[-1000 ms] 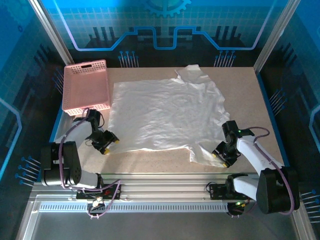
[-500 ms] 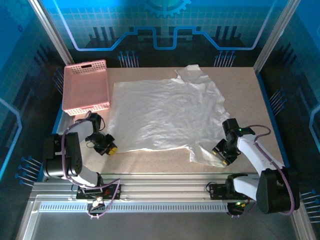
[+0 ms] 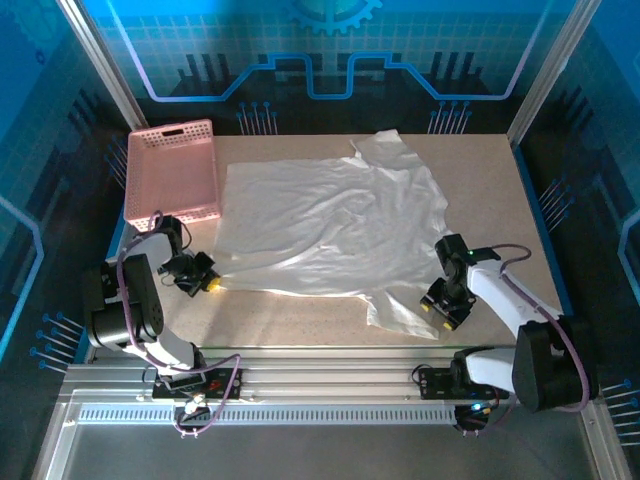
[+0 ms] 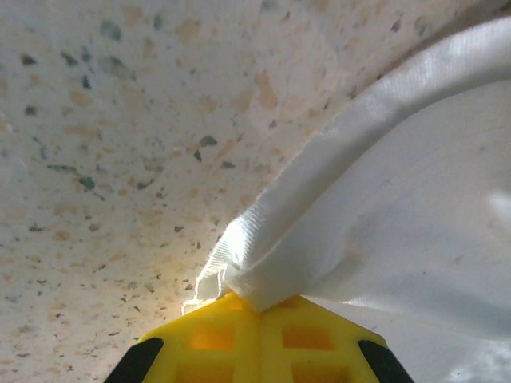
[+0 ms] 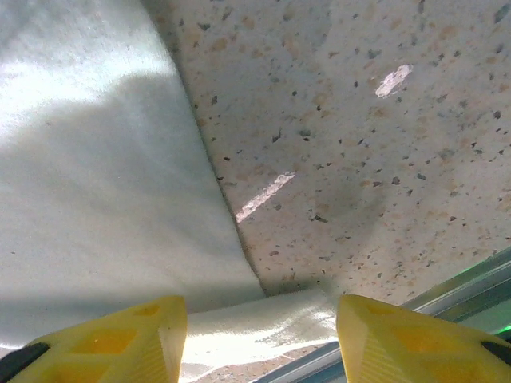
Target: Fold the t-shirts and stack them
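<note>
A white t-shirt [image 3: 335, 225] lies spread across the middle of the speckled table. My left gripper [image 3: 207, 284] sits low at the shirt's near-left corner. It is shut on that corner, and in the left wrist view the white fabric [image 4: 335, 231] bunches out from between the closed yellow fingers [image 4: 207, 339]. My right gripper [image 3: 443, 309] is low at the near-right sleeve [image 3: 400, 315]. Its yellow fingers [image 5: 120, 339] stand open, with a strip of the sleeve's edge [image 5: 263, 327] lying on the table between them.
A pink lattice basket [image 3: 172, 175] stands at the far left corner of the table, just beyond the left arm. The table's near metal rail [image 5: 479, 279] runs close behind the right gripper. Bare table [image 3: 490, 190] shows to the right of the shirt.
My left gripper has closed on the shirt's near-left corner and drawn it leftward, pulling the near hem taut. My right gripper has shifted slightly left beside the sleeve, still open.
</note>
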